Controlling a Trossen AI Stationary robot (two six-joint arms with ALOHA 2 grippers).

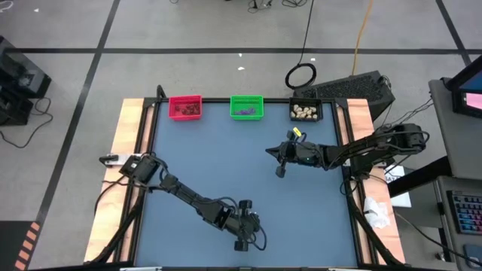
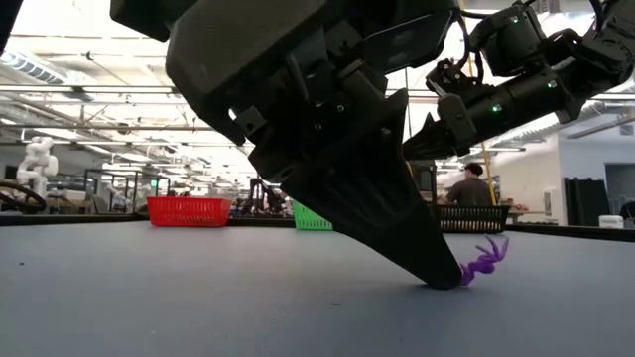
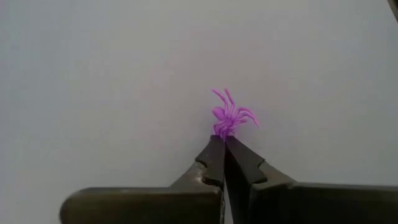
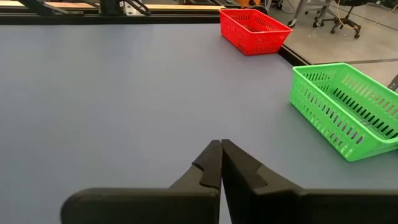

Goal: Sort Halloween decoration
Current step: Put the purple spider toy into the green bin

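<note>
Right now my left gripper (image 3: 223,142) is down at the tabletop (image 1: 226,165) near the front edge, its two fingers pinched together on a purple spider trinket (image 3: 231,116); the legs fan out just past the fingertips. From the low view I see the fingers tilted steeply, their tips touching the grey surface with the purple piece (image 2: 483,260) sticking out beside them. From above, that arm reaches from the left rail diagonally across to the front middle of the table, elbow low, wrist bent down.

My right gripper (image 1: 280,161) hangs above the table's middle, clear of the surface, its fingers clamped shut on nothing I can see. That arm stretches in from the right rail, roughly level, pointing toward the left.

Along the far edge sit three bins: the red bin (image 1: 185,107) holding dark bits, the green bin (image 1: 246,106) with purple bits inside, and the black bin (image 1: 306,111) with cream-white lumps. A person (image 2: 464,188) shows in the room behind
</note>
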